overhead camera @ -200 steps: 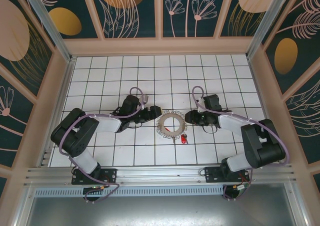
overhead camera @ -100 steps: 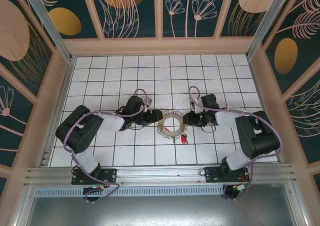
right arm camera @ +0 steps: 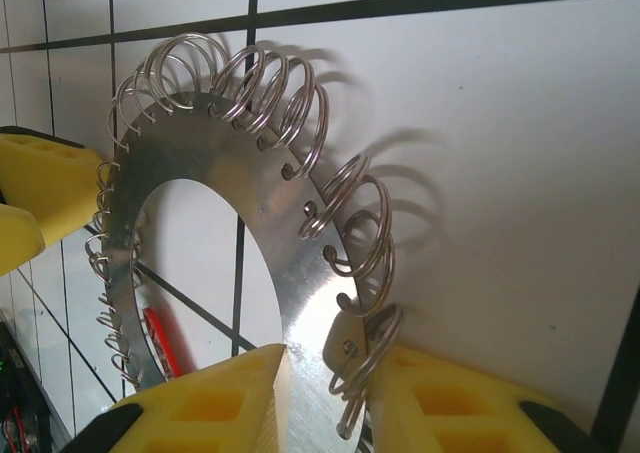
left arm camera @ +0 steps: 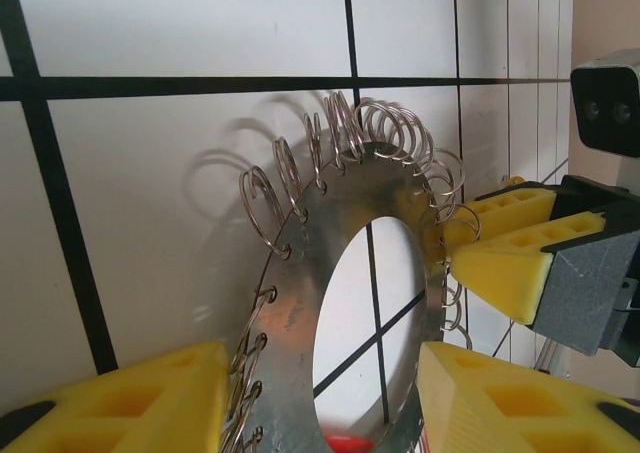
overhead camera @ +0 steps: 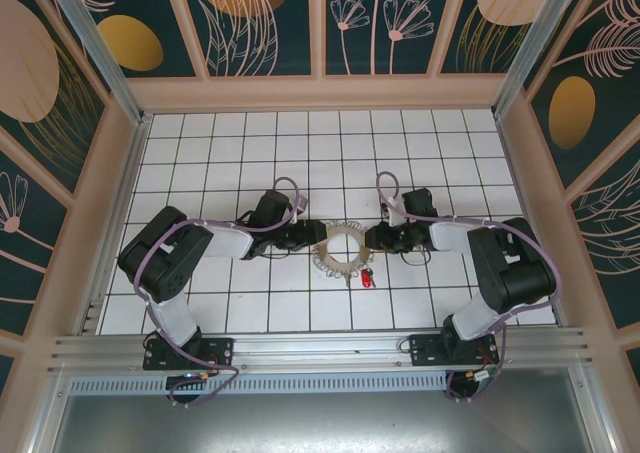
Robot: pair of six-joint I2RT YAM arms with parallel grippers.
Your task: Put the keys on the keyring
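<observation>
A floor (overhead camera: 250, 143) of white square tiles with thin dark grid lines fills the middle of the enclosure. Three walls stand around it: the back wall (overhead camera: 320, 23), the left wall (overhead camera: 50, 123) and the right wall (overhead camera: 590, 123). All are dark teal panels painted with pale leaf and flower outlines and orange or peach ovals, set in light beige frames. Slanted aluminium posts (overhead camera: 100, 43) rise at the two back corners. An aluminium rail (overhead camera: 320, 348) runs along the near edge, with a perforated strip (overhead camera: 300, 383) and a dull grey metal sheet (overhead camera: 320, 423) below it. The light is even and bright, and shadows on the tiles are soft.
</observation>
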